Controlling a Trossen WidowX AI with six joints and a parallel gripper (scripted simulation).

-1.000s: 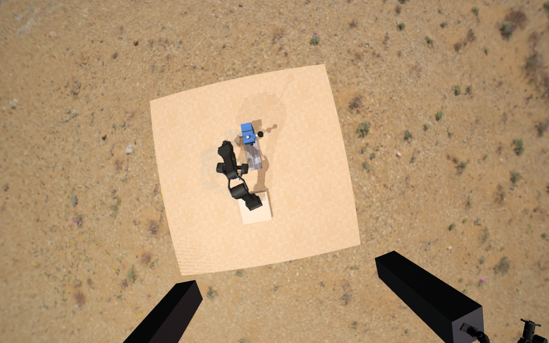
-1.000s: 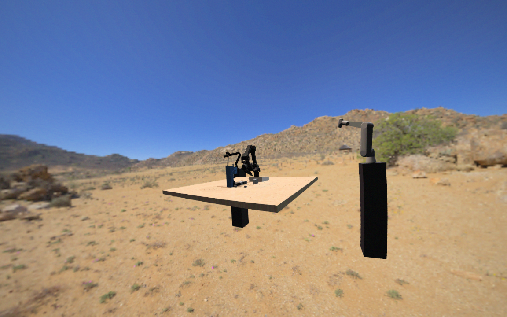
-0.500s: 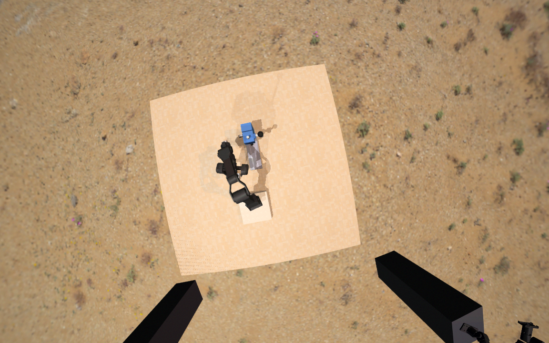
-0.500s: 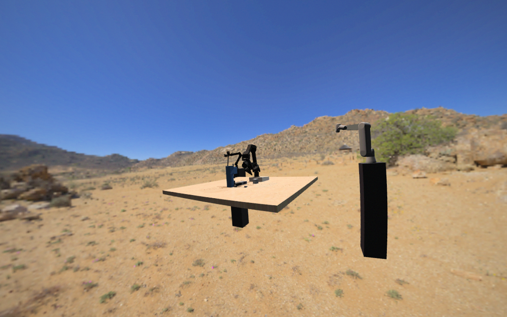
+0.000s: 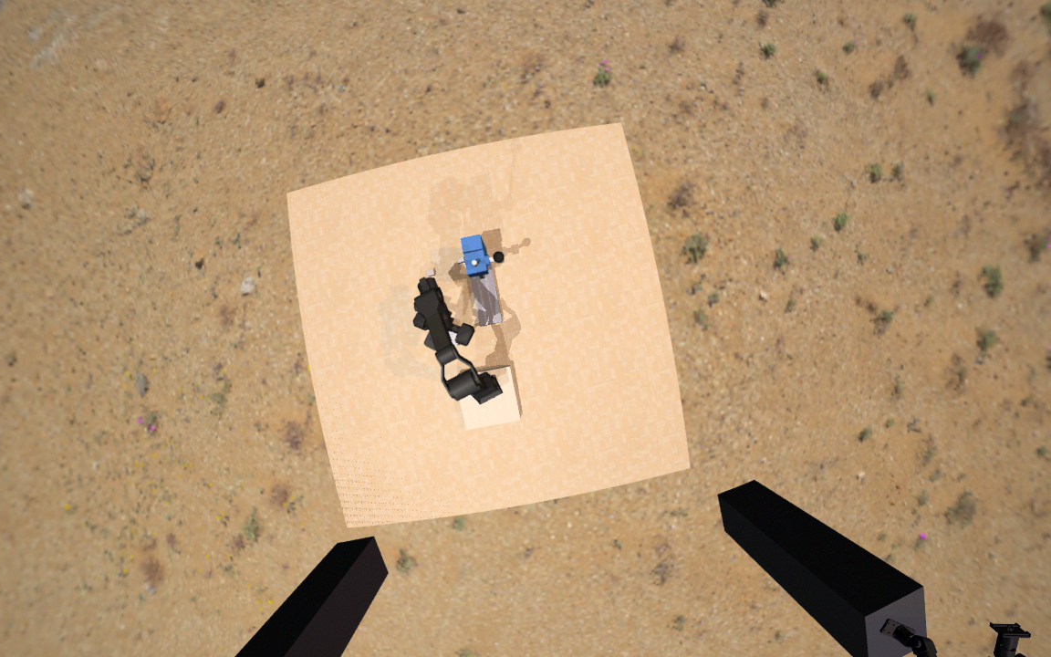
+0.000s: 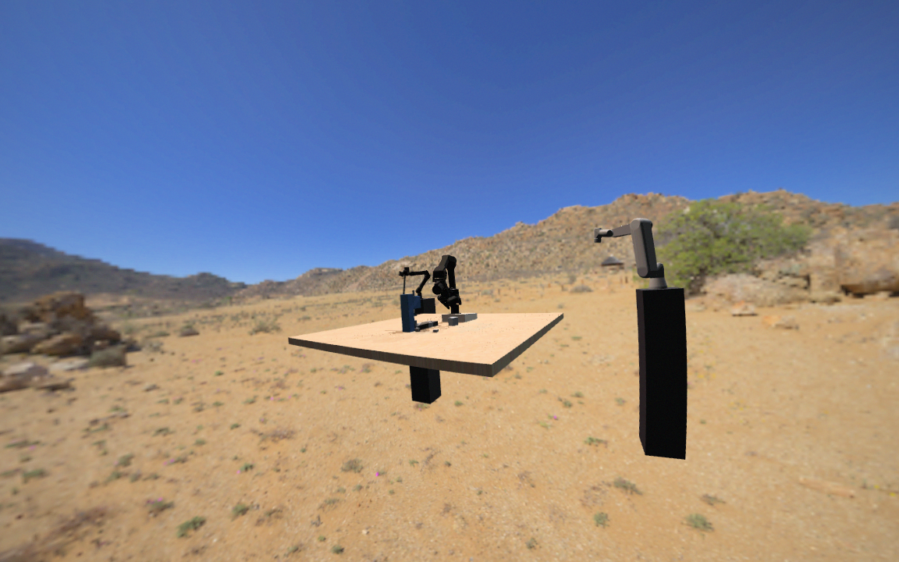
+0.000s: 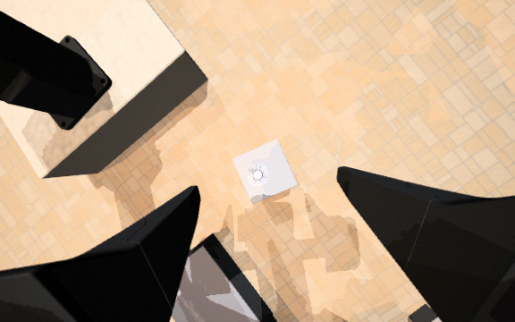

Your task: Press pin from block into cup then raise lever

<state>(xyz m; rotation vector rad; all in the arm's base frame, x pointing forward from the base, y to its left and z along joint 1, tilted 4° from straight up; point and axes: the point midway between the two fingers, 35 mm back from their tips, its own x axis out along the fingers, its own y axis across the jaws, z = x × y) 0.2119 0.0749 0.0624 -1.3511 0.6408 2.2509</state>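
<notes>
The pale square block (image 7: 277, 160) (image 6: 453, 321) lies on the table with its round pin (image 7: 257, 174) showing on top. My gripper (image 7: 269, 182) is open and empty. It hangs above the block, which appears between and slightly beyond the fingertips in the wrist view. The blue press (image 5: 473, 244) (image 6: 408, 313) stands away from the block, with its black lever knob (image 5: 498, 256) at its side. The press bed (image 5: 489, 306) (image 7: 206, 277) runs out from the press and holds no block. The punch is not clearly visible, and I cannot make out the cup.
The arm's base stands on a pale plinth (image 5: 493, 414) (image 7: 150, 40). A small light-topped object (image 5: 431, 272) (image 7: 423, 314) lies on the table (image 5: 587, 327) (image 6: 369, 346) to the left of the press. Another arm (image 6: 644, 247) stands on a separate black pillar (image 6: 662, 370) beyond the table.
</notes>
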